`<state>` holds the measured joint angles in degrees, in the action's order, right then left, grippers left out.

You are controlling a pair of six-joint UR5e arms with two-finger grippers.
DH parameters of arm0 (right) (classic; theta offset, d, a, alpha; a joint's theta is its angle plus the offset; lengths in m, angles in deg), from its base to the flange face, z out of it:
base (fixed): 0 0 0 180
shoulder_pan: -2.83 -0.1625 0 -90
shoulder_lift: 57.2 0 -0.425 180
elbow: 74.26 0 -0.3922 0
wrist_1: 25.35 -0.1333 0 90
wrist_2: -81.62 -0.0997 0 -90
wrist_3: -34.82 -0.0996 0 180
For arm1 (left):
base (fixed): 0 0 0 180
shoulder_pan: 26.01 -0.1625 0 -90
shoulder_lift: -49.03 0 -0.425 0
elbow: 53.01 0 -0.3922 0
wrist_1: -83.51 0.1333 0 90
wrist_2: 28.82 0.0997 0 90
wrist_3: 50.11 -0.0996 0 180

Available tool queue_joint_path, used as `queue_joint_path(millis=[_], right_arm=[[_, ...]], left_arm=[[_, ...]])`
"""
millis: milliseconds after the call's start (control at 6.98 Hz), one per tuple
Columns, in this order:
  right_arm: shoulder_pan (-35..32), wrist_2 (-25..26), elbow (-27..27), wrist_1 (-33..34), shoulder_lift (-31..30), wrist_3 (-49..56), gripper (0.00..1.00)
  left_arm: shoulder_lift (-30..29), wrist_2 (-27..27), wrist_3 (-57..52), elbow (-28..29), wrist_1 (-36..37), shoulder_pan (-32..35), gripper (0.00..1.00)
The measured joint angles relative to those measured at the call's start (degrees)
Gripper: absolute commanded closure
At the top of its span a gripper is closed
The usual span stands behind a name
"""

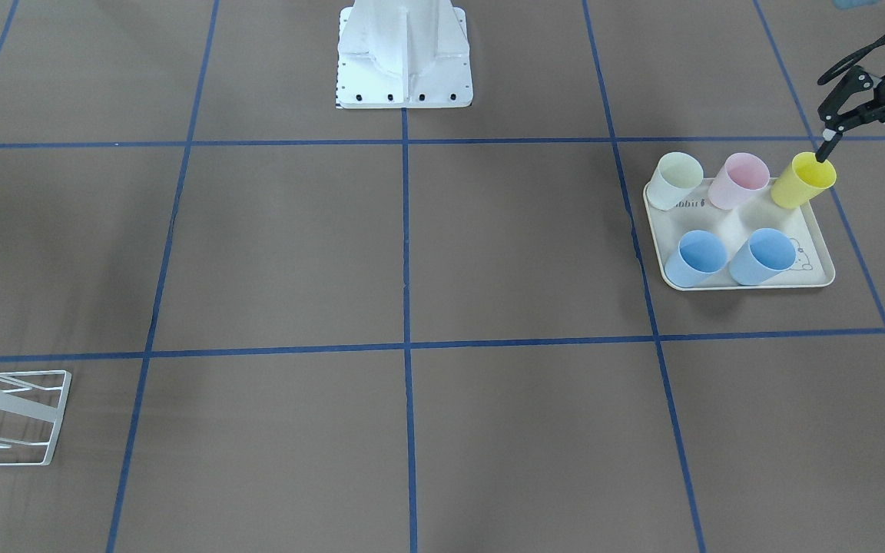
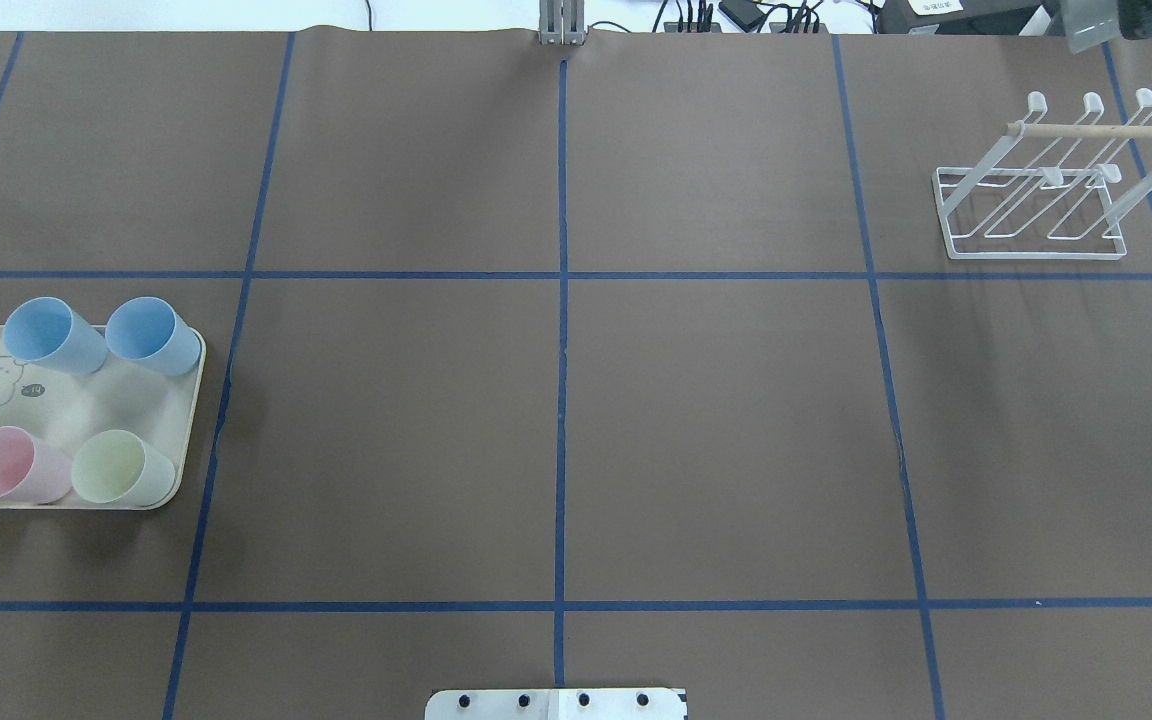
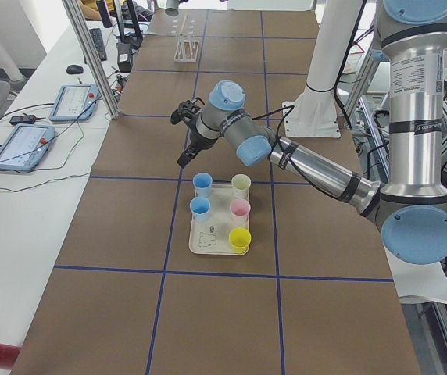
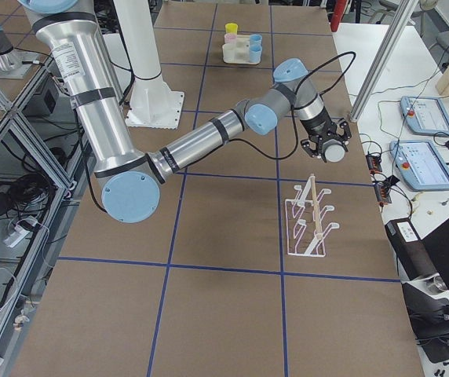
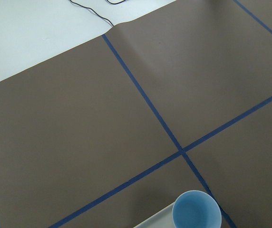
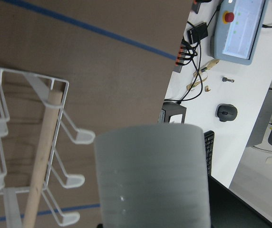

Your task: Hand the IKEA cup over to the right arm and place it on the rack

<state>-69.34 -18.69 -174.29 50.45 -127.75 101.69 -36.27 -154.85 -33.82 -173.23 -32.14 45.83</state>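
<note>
- The cup (image 6: pixel 152 175) is off the surface, gripped in the right pincer (image 4: pixel 328 146). The wrist view shows its pale grey wall but not the fingers.
- The rack (image 2: pixel 1054 177) lies below the cup. It sits to the cup's left in the wrist view and on the robot's side of it in the overhead view.
- The rod (image 6: pixel 44 147) runs along the rack's top, and the prongs slant up and away from the robot. The cup therefore hangs past the prong tips, on the side a prong would have to be entered from.
- The cup's long axis lies across the wrist camera's view. I cannot tell which end is the mouth.
- The next move probably needs the cup's axis lined up with one prong's slant and then slid down it. Coming in too low risks knocking the rod.
- The right arm is the near one. The left pincer (image 1: pixel 869 161) is spread open and empty at the other end, beside the tray (image 1: pixel 811 223), with one fingertip over the yellow cup (image 1: pixel 802 180) in that view.
- The surface (image 2: pixel 716 430) is brown with blue tape lines.
- The rack stands near its far right corner, well apart from the tray, and a white desk with cables lies just past that edge.
</note>
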Motion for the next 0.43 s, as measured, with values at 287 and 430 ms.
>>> queue_joint_path(millis=[287, 430], right_arm=[[-1.0, 2.5, 5.2, -0.2, 1.4, 9.8, 1.0], [-1.1, 4.6, 6.7, -0.2, 1.6, 11.7, 1.0]], left_arm=[[0.0, -0.1, 0.1, 0.0, 0.0, 0.1, 0.0], [0.0, -0.1, 0.1, 0.0, -0.1, 0.1, 0.0]])
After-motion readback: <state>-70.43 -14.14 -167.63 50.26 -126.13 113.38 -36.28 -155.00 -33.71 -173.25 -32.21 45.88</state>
